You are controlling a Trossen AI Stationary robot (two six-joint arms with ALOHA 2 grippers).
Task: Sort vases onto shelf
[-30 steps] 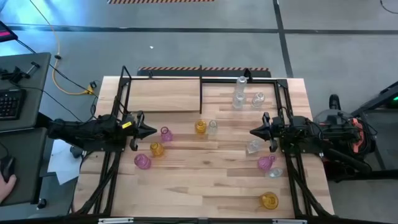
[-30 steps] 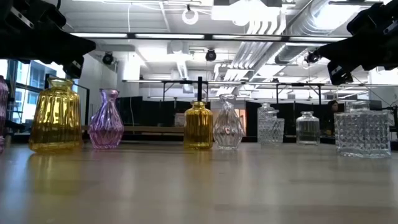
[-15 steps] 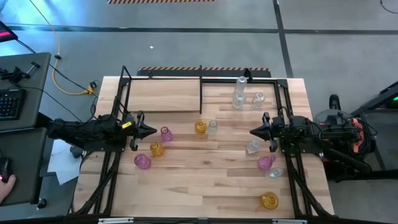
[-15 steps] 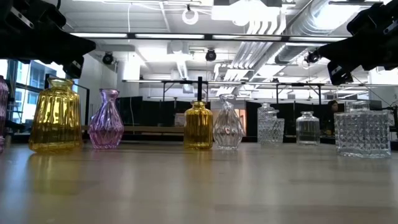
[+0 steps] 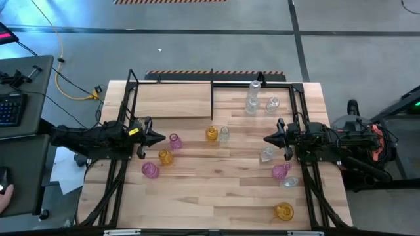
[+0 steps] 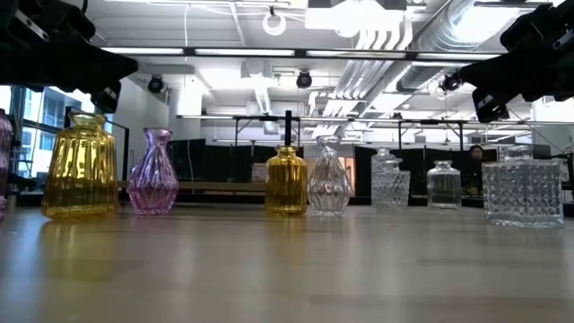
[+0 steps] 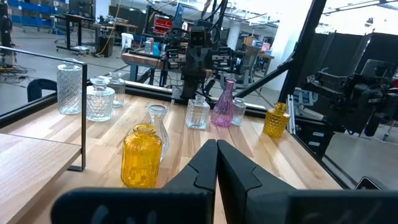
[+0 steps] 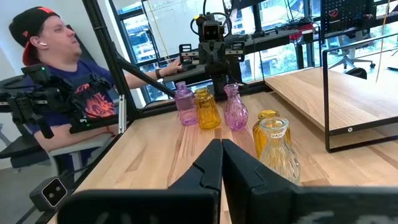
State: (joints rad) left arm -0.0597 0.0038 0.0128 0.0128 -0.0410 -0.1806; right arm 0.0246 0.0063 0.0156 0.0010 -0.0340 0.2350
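Glass vases stand upright on their bases across the wooden tabletop: an amber one (image 5: pixel 210 134) and a clear one (image 5: pixel 224 134) mid-table, a pink one (image 5: pixel 175 141), an amber one (image 5: pixel 165 157) and a pink one (image 5: pixel 150 171) at the left, several more at the right (image 5: pixel 281 172). Three clear vases (image 5: pixel 252 98) stand far right, inside the shelf's black frame. The shelf (image 5: pixel 170 101) lies along the far edge, its divider (image 5: pixel 211 98) upright. My left gripper (image 5: pixel 161 137) and my right gripper (image 5: pixel 268 139) hover level above the table, both shut, pointing at each other.
Black frame rods (image 5: pixel 118 164) run along both table sides beside the arms. A person (image 8: pixel 56 74) sits beyond the table's left side, a hand (image 5: pixel 5 193) at a desk with a keyboard (image 5: pixel 10 108). Bare wood (image 5: pixel 210 196) spans the near middle.
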